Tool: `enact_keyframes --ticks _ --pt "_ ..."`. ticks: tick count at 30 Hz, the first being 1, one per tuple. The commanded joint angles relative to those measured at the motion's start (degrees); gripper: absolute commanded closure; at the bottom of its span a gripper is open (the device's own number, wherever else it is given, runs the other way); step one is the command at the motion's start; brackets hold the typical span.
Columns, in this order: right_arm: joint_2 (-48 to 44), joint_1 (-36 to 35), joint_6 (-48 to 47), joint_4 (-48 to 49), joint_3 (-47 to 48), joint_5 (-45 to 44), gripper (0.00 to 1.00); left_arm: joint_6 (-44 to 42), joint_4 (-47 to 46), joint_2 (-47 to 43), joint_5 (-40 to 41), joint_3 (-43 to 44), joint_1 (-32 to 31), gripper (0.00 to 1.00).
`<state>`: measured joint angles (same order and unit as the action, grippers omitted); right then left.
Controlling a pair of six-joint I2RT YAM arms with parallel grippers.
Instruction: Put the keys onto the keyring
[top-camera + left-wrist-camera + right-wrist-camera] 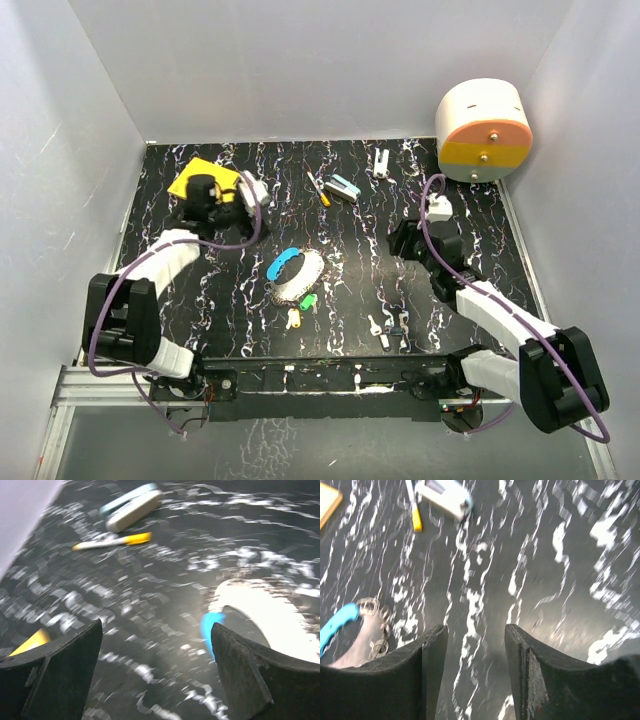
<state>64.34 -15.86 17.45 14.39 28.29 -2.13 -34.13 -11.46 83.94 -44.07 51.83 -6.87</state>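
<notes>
The keyring (298,274), a silvery loop with a blue arc, lies mid-table. It also shows blurred at the right of the left wrist view (212,629) and at the left edge of the right wrist view (340,622). A green-headed key (307,301) and a yellow-headed key (293,319) lie just in front of it. Plain silver keys (385,330) lie further right. My left gripper (250,212) (156,625) hovers back left of the ring, jaws wide open and empty. My right gripper (397,240) (476,627) is right of the ring, jaws partly apart with only table between them.
An orange-and-white pen (319,187) (110,541) (414,505) and a teal-and-white block (343,188) (132,507) (445,495) lie behind the ring. A yellow pad (203,177) sits back left, a small white piece (382,160) at the back, and a white-orange-yellow drum (483,130) at the back right.
</notes>
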Motion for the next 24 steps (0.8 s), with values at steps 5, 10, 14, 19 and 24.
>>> enact_keyframes --ticks 5,10,14,19,24 --pt "-5.55 -8.81 16.77 -12.86 -2.82 3.1 0.53 -11.35 4.78 3.61 -8.85 -4.06 -12.54 0.21" --pt "-6.99 -11.47 20.1 -17.59 -2.55 2.57 0.58 -19.85 12.62 6.88 -9.93 -1.06 -15.37 0.31" --pt "-6.5 -13.8 20.65 -17.93 -1.8 2.73 0.62 -17.97 8.66 8.26 -6.51 -2.26 -18.35 0.28" --pt "-2.94 -16.54 20.18 -18.96 1.29 3.07 0.6 -12.85 2.34 7.66 -3.66 -6.26 -18.69 0.24" --pt "2.47 -19.64 20.39 -18.83 4.66 2.67 0.59 -10.52 0.86 5.87 -1.54 -8.27 -19.56 0.2"
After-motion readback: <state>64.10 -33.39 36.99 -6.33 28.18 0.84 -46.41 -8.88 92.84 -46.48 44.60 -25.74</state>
